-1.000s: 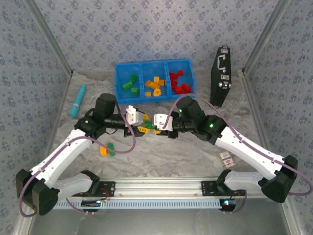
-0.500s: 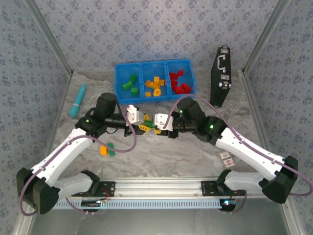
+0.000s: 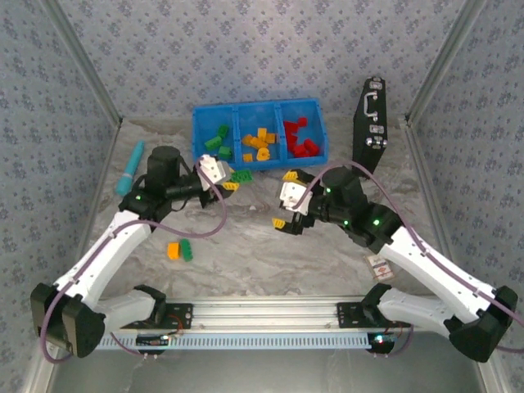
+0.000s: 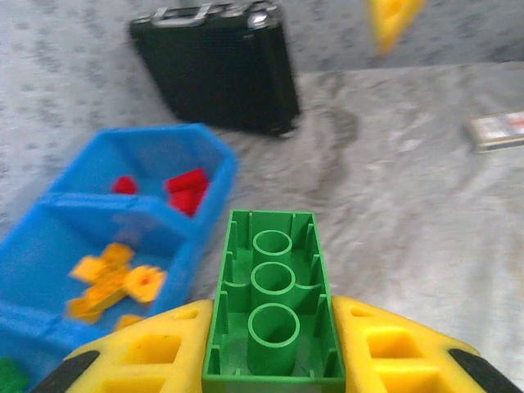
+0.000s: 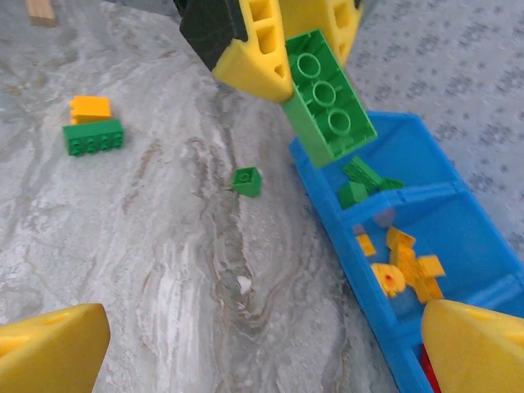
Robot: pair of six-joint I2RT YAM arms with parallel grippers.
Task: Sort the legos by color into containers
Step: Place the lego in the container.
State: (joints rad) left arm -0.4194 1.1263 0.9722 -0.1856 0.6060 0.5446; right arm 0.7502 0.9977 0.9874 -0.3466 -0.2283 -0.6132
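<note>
The left gripper (image 3: 227, 175) is clenched on one long green lego (image 4: 274, 303), pinched by its long sides between the two yellow fingers (image 4: 155, 352) with its hollow underside facing the wrist camera. It hangs above the table (image 3: 246, 258), just short of the near wall of the blue tray (image 3: 258, 105), which sits at 12 o'clock. The right gripper (image 3: 283, 199) is released, its yellow fingers (image 5: 49, 344) spread wide and holding nothing, at about 4 o'clock from the left one with bare marble between them.

There is one tray with three compartments. The left one holds about three green legos. The middle one has roughly six orange-yellow pieces, bunched too tightly for a sure count. The right one has four or five red ones.

Three legos lie loose. An orange brick (image 3: 173, 250) and a green brick (image 3: 186, 250) touch each other at 8 o'clock. A small green cube (image 5: 246, 181) lies near the tray's front wall.

Around them are a black case (image 3: 370, 127) standing on edge at 2 o'clock, a teal cylinder (image 3: 129, 168) at 10 o'clock, and a small card (image 3: 378, 267) at 4 o'clock beside the right arm. The tray's near wall lies between the held lego and the green compartment.
</note>
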